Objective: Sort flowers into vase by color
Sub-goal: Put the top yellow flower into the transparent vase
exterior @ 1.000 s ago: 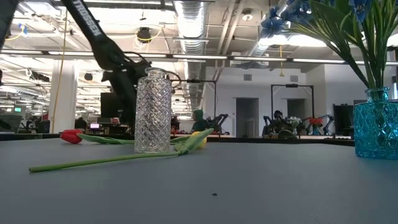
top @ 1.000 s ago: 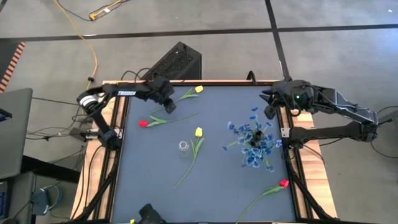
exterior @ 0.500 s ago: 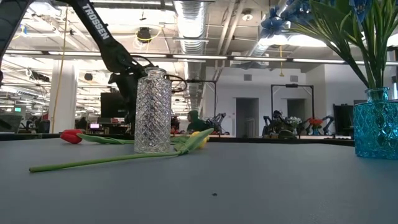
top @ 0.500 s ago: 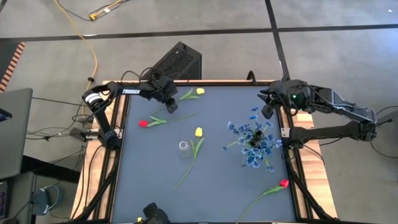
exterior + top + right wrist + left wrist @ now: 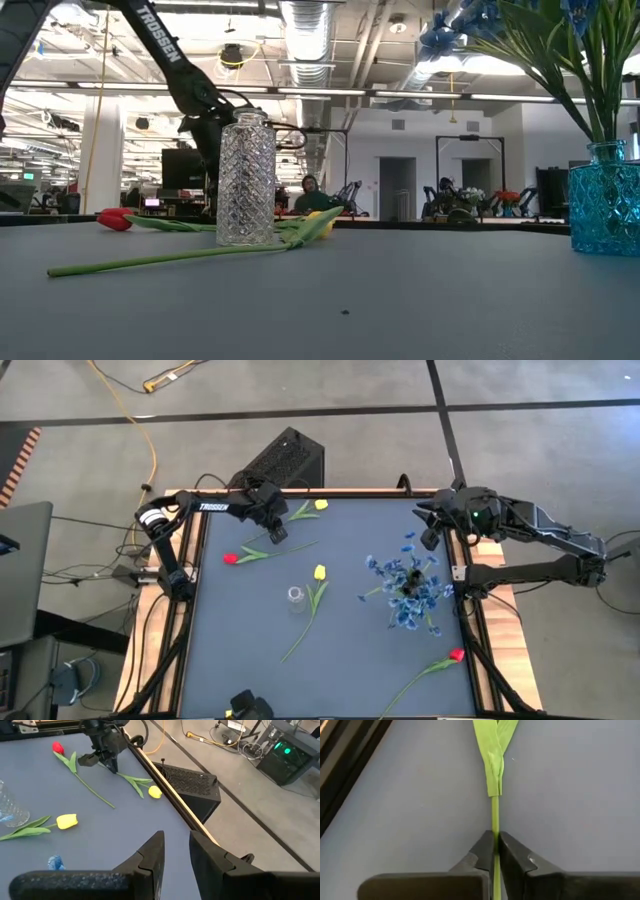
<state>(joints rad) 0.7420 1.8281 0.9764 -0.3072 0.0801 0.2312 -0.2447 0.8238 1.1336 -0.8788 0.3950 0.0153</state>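
Observation:
A yellow tulip (image 5: pixel 320 504) lies near the table's far edge, and my left gripper (image 5: pixel 275 531) is down on its stem, shut. A red tulip (image 5: pixel 232 558) lies just nearer. A second yellow tulip (image 5: pixel 319 572) lies on the table beside the clear glass vase (image 5: pixel 295 598), which stands upright. The blue vase (image 5: pixel 410 598) holds bunches of blue blossoms. Another red tulip (image 5: pixel 457 655) lies near the right near corner. My right gripper (image 5: pixel 430 532) waits open at the far right edge. My left gripper (image 5: pixel 495 847) pinches the far yellow tulip's green stem (image 5: pixel 495 815) between its two fingers, just below the leaves and toward the cut end. The fingers come from above, pointing down, and close across the stem. The tulip lies flat on the table.
A black box (image 5: pixel 285 460) sits on the floor beyond the far edge. The table's wooden frame (image 5: pixel 190 560) and rails run along both sides. Open grey tabletop (image 5: pixel 350 650) lies toward the near edge. In the low view the clear vase (image 5: pixel 246 180) stands in front of my left arm.
My left gripper has shifted a little toward the table's right and lower, onto the far yellow tulip's stem. The flowers and vases have stayed where they were.

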